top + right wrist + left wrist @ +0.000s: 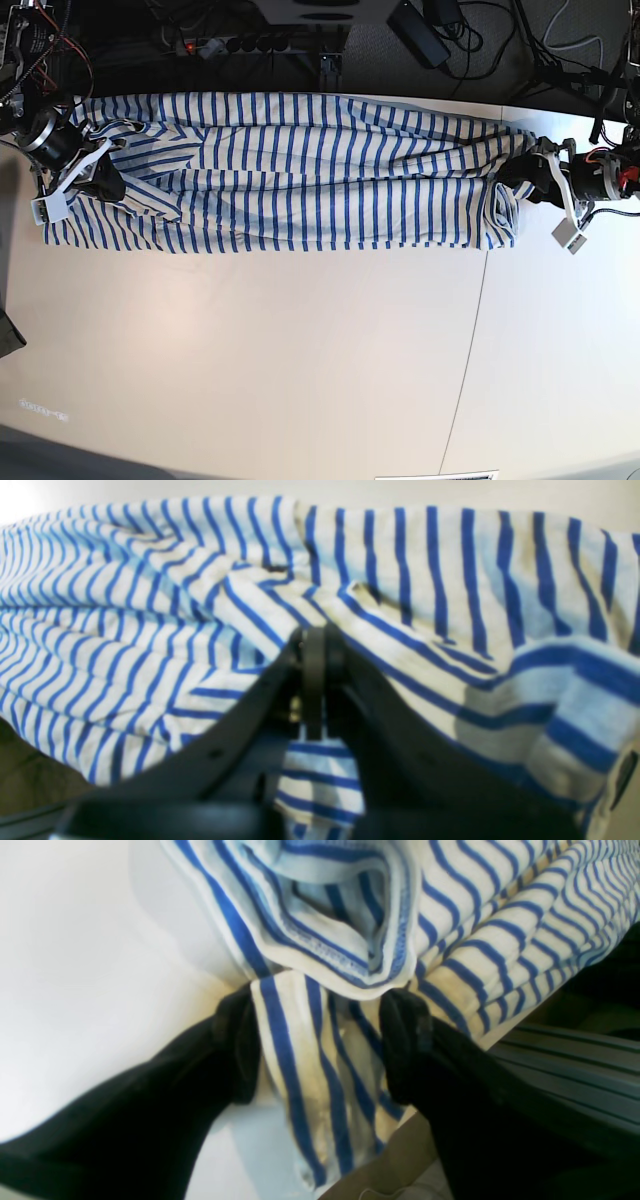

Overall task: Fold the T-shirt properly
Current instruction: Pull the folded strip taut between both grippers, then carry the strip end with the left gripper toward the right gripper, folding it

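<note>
Stretching across the far part of the white tabletop (pixel 300 350), the T-shirt (pixel 300 185) lies as a long, loosely folded band of blue-and-white stripes, its far edge near the tabletop's rim. The right pincer (pixel 314 680), at the left end in the base view, is clenched on a pinch of the striped cloth, with folds bunched above it and a strip hanging below. The left pincer (pixel 320 1040), at the opposite end, stands partly open with a hanging fold of the T-shirt between its black fingers (pixel 405 1040); whether they press the cloth cannot be told. A layered hem opening sits just above them. Beyond the tabletop's far rim lie a power strip (pixel 250 42) and tangled cables (pixel 480 40).
</note>
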`<state>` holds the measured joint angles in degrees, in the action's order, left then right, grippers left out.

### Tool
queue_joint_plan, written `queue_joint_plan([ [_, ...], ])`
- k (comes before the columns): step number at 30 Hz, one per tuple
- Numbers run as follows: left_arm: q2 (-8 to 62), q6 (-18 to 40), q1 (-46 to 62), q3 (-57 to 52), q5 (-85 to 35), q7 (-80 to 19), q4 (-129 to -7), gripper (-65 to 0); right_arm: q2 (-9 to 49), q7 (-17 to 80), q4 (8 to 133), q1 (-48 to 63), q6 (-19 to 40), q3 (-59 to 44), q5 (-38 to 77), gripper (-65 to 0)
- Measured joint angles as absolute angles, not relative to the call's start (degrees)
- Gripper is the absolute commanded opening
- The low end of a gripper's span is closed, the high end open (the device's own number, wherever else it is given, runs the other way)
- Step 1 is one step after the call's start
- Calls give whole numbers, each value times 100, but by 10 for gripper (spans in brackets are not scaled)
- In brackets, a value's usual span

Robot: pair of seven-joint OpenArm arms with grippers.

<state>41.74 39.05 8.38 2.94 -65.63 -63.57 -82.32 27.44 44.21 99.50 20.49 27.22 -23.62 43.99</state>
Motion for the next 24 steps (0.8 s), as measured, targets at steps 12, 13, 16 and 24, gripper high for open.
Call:
queue_joint_plan([
  [12,3966,3905,838,292,-6729,-6353,-8232,-256,2744,4421,9950,2049,2722,-2359,4397,-650],
  [13,3927,3905,838,292,-6744,-6355,-8232,-256,2744,4423,9950,2049,2722,-2359,4399,-650],
  [16,3793,3905,834,292,-6764,-6337,-8232,-256,2744,4425,9950,2049,2722,-2359,4397,-650],
  [24,3603,3907,808,290,-6357,-5957,-8232,-467,2744,4425,9950,2049,2722,-2359,4397,-650],
])
